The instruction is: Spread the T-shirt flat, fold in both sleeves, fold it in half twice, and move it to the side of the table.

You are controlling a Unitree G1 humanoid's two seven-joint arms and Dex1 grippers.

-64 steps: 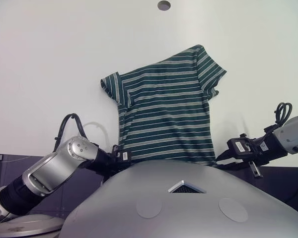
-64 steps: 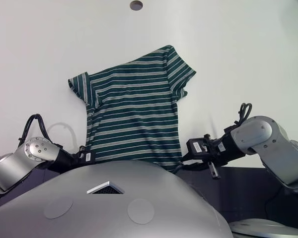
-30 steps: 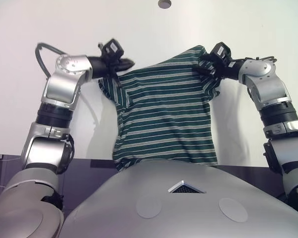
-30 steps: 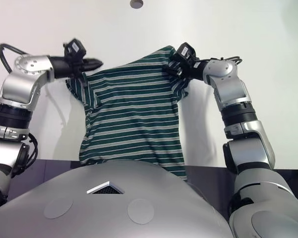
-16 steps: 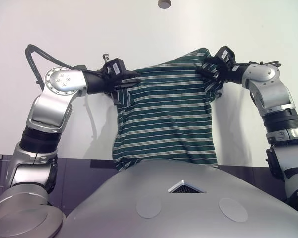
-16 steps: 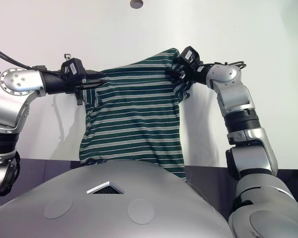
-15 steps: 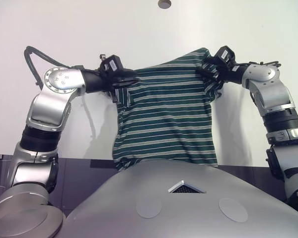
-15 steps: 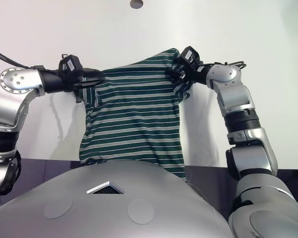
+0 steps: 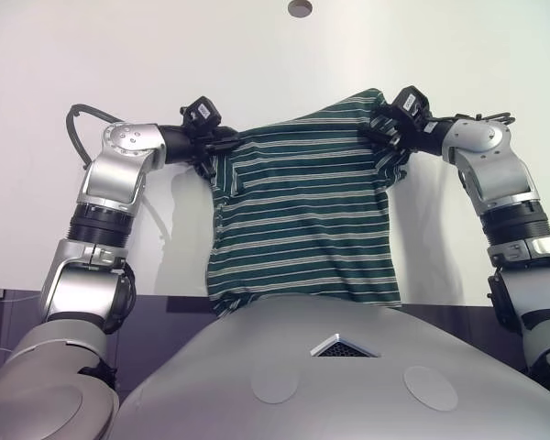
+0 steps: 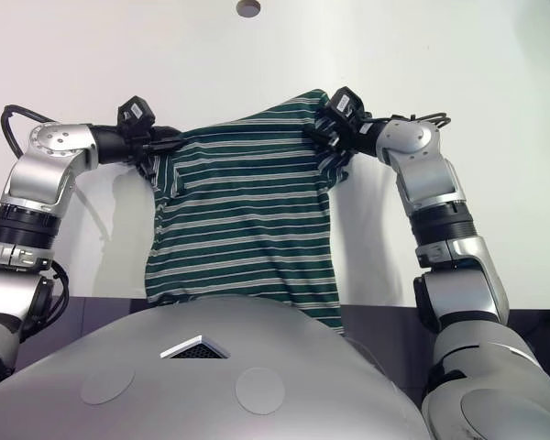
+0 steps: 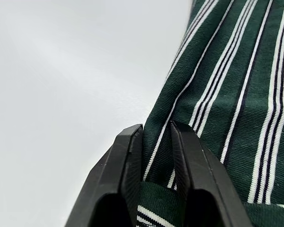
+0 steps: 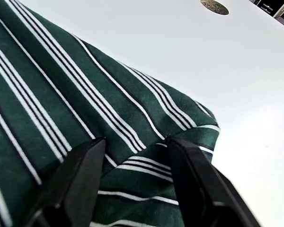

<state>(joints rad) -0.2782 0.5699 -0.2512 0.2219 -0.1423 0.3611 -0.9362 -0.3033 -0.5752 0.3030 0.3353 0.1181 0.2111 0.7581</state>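
Observation:
A dark green T-shirt point(image 9: 302, 220) with white stripes lies on the white table point(image 9: 92, 55), collar end away from me and hem hanging over the near edge. My left gripper point(image 9: 222, 143) is at its left shoulder. In the left wrist view it point(image 11: 156, 130) is slightly open, closing on a fold of the striped cloth point(image 11: 227, 94). My right gripper point(image 9: 385, 128) rests at the right shoulder. In the right wrist view its fingers point(image 12: 92, 146) stand partly open, straddling the cloth point(image 12: 47, 94).
A round hole point(image 9: 300, 7) sits in the table at the far middle. Bare white tabletop stretches to both sides of the shirt and beyond it. The table's near edge point(image 9: 165, 295) runs just in front of my body.
My left gripper came down onto the left shoulder and is closing on the cloth; the left sleeve no longer sticks out sideways. The right gripper moved to the right shoulder.

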